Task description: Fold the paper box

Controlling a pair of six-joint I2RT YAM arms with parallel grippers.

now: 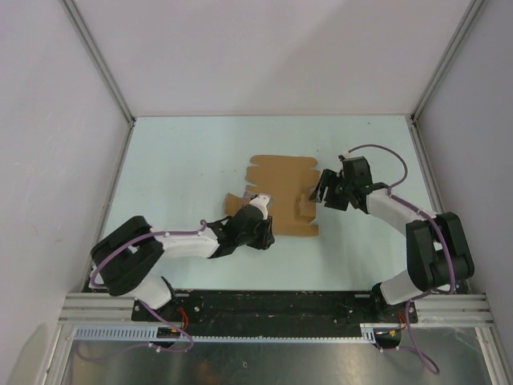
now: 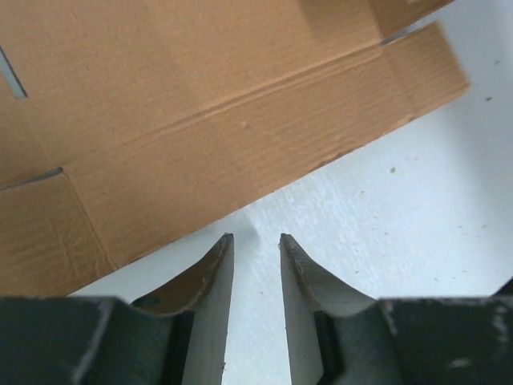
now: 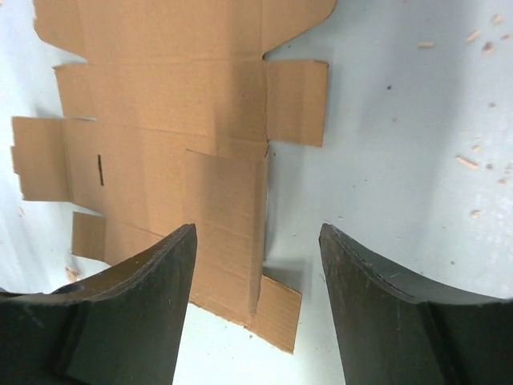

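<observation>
Although both claws sit close to the paper box (image 1: 280,192), neither has hold of it. The box is an unfolded die-cut sheet of plain brown cardboard with tabs and flaps. It lies on the pale table (image 1: 176,160) at the centre of the top view.

The left gripper (image 1: 258,204) is at the sheet's lower left part in that view. In its wrist view the fingers (image 2: 210,277) stand only a narrow gap apart, with bare table showing between them. Their tips stop just short of the cardboard's diagonal edge, which fills the upper left of the frame.

The right gripper (image 1: 325,192) is at the sheet's right edge. Its fingers (image 3: 144,297) are spread wide and grip nothing. One is in front of the cardboard at lower left and the other in front of bare table at lower right. Between them, one panel at the sheet's edge seems raised a little and casts a shadow. Whether either claw touches the sheet I cannot tell.

Small brown crumbs (image 3: 473,36) are scattered in the upper right of the right wrist view.
</observation>
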